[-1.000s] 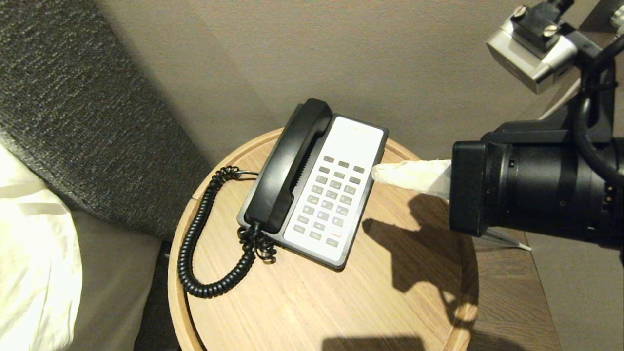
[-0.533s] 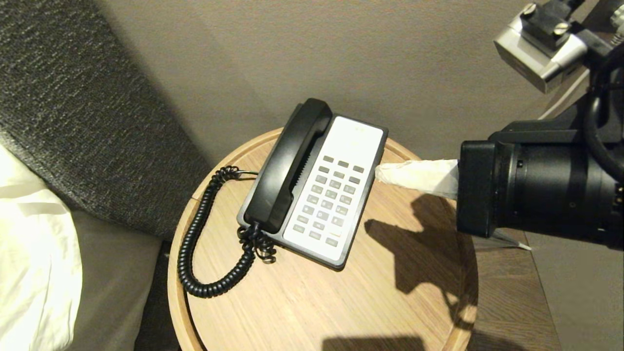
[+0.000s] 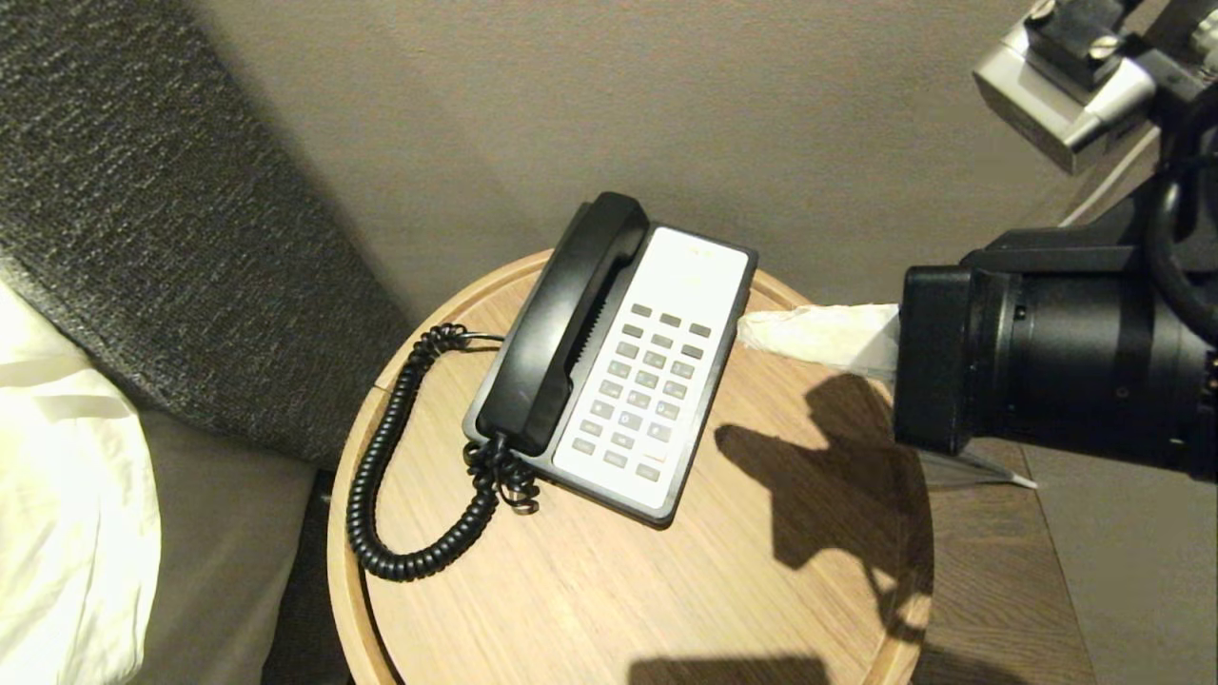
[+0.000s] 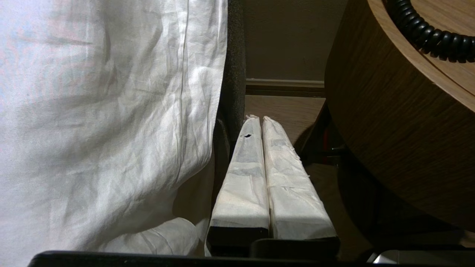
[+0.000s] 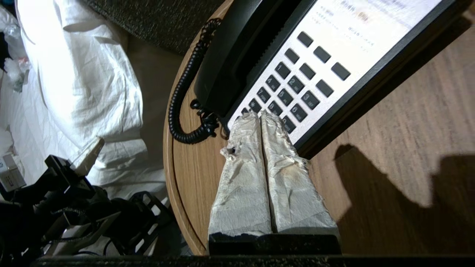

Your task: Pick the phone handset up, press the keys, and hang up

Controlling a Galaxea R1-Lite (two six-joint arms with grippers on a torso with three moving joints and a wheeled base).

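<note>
I am drawing my right gripper [image 3: 747, 328], fingers together, back off the keypad [image 3: 647, 390]; the phone handset [image 3: 561, 323] is resting cradled beyond it, call seemingly finished.

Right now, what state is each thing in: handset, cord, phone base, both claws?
phone handset: resting in the cradle, not lifted.
coiled cord: slack, looped on the round table.
phone base: flat on the table, keypad up.
right claw: shut, empty, beside the base's right edge.
left claw: shut, empty, low beside the table.
</note>
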